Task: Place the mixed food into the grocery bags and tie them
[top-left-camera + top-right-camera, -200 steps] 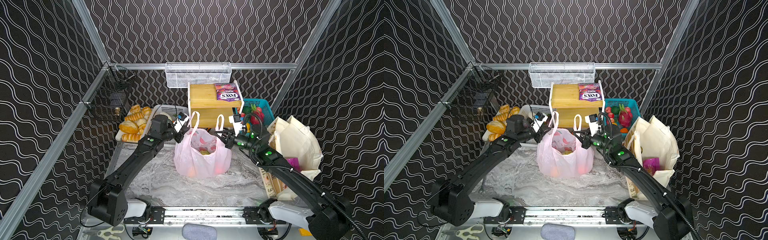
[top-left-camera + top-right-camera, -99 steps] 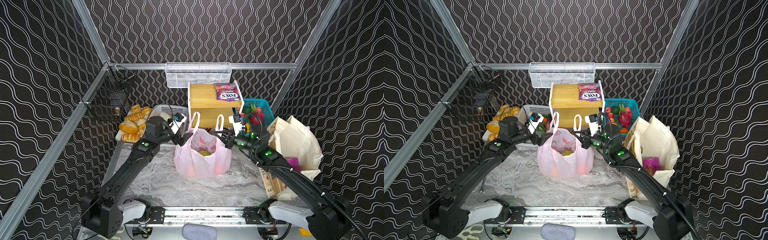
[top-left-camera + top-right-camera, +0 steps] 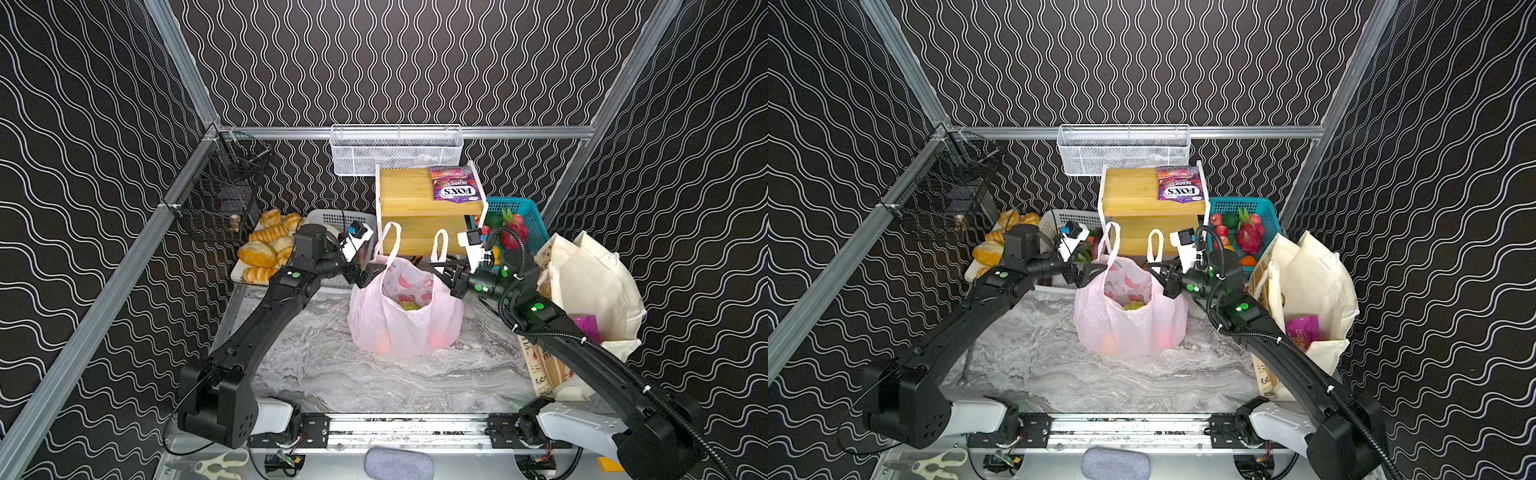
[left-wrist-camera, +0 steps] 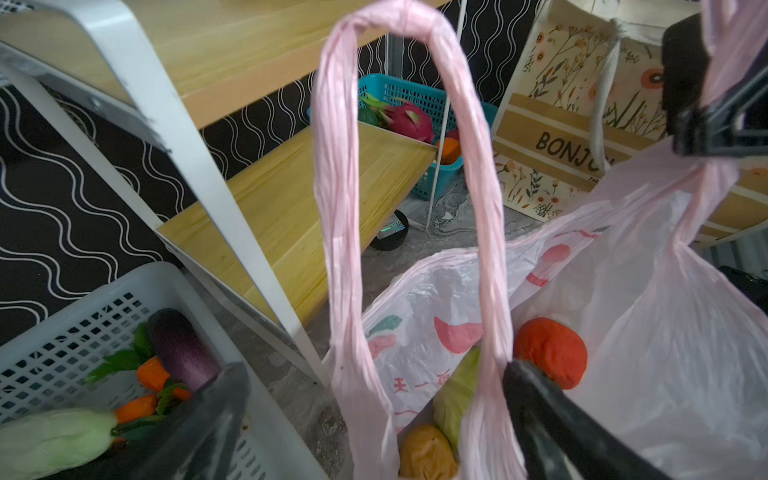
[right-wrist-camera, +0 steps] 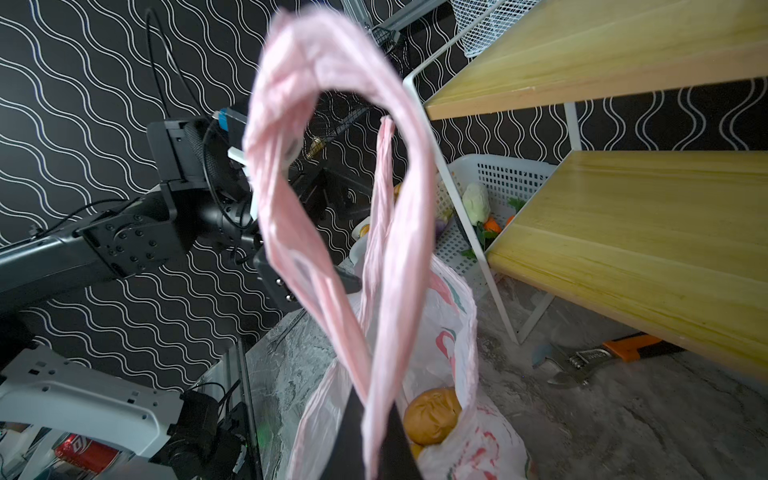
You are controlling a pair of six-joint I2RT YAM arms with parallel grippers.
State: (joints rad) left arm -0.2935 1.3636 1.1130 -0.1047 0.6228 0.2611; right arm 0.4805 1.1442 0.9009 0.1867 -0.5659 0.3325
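The pink bag (image 3: 405, 332) sits mid-frame. The right gripper (image 3: 441, 272) pinches its handle (image 5: 286, 249). The left gripper (image 3: 369, 272) gapes wide around the other handle (image 4: 336, 208). It should close low, gathering both strands, before the 2 loops are crossed.

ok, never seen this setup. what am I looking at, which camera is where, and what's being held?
Two black robot arms, each ending in a two-fingered pincer. Two pictures look down from overhead; the other two come from cameras on the wrists. On the marble tabletop stands a pink plastic bag with vegetables inside. The right pincer is shut on one handle loop; the left pincer stands open around the other, not gripping. Nearby: a cream canvas tote, a wooden shelf with a purple FOX'S packet, a teal basket of fruit.
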